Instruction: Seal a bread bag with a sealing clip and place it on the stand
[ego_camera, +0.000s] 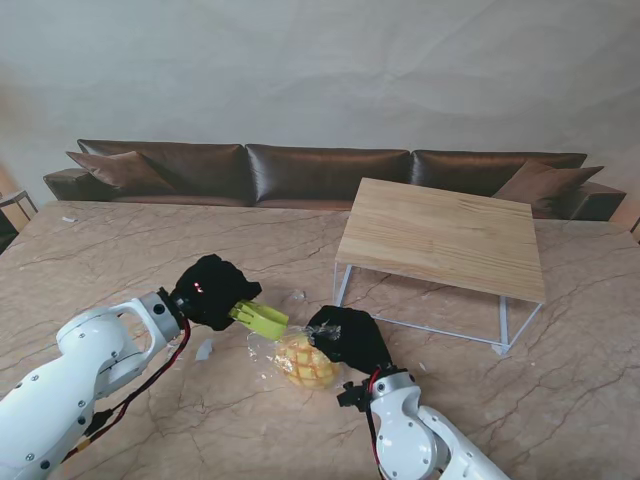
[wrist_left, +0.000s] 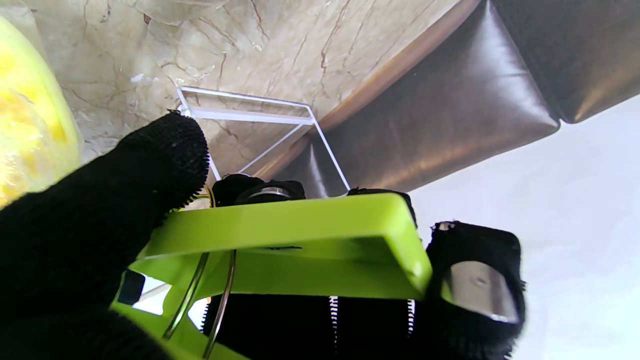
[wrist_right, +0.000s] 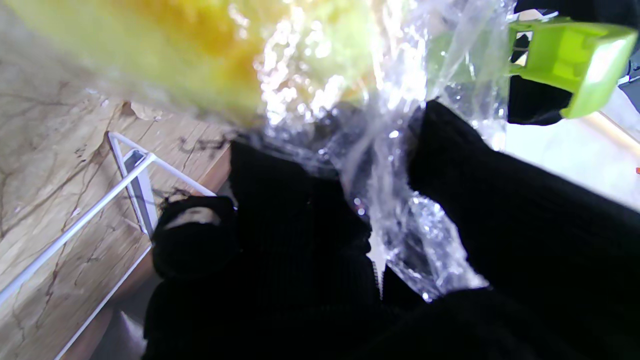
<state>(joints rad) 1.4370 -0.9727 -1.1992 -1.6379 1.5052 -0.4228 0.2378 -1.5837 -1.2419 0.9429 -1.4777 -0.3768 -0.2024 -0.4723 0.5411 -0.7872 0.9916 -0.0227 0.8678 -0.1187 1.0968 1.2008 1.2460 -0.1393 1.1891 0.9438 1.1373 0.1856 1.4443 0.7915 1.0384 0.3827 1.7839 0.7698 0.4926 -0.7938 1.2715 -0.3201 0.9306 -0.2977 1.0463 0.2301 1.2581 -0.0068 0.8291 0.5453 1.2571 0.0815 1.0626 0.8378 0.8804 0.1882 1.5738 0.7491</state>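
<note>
Bread bag (ego_camera: 300, 360): clear plastic with a yellow, crosshatched bun inside, lying on the marble table (ego_camera: 120, 250) near me, between my two hands. Its gathered neck (wrist_right: 400, 210) runs through my right hand's black-gloved fingers (wrist_right: 500, 200).

Right hand (ego_camera: 345, 338): closed around the bag's neck, just right of the bun, wrist bent inward from the lower edge of the stand view.

Sealing clip (ego_camera: 260, 318): lime green, gripped in my left hand (ego_camera: 210, 290), its free end pointing toward the bag and sitting just beside the plastic. I cannot tell whether it touches. In the left wrist view the clip (wrist_left: 280, 245) is pinched between thumb (wrist_left: 150, 160) and the other fingers (wrist_left: 475, 280).

Left arm (ego_camera: 90, 360): white, reaching in from the left, forearm angled toward the bag.

Stand (ego_camera: 440, 240): wooden top on a white wire frame, farther from me and to the right, apart from both hands.

Brown sofa (ego_camera: 300, 170): along the table's far edge.
</note>
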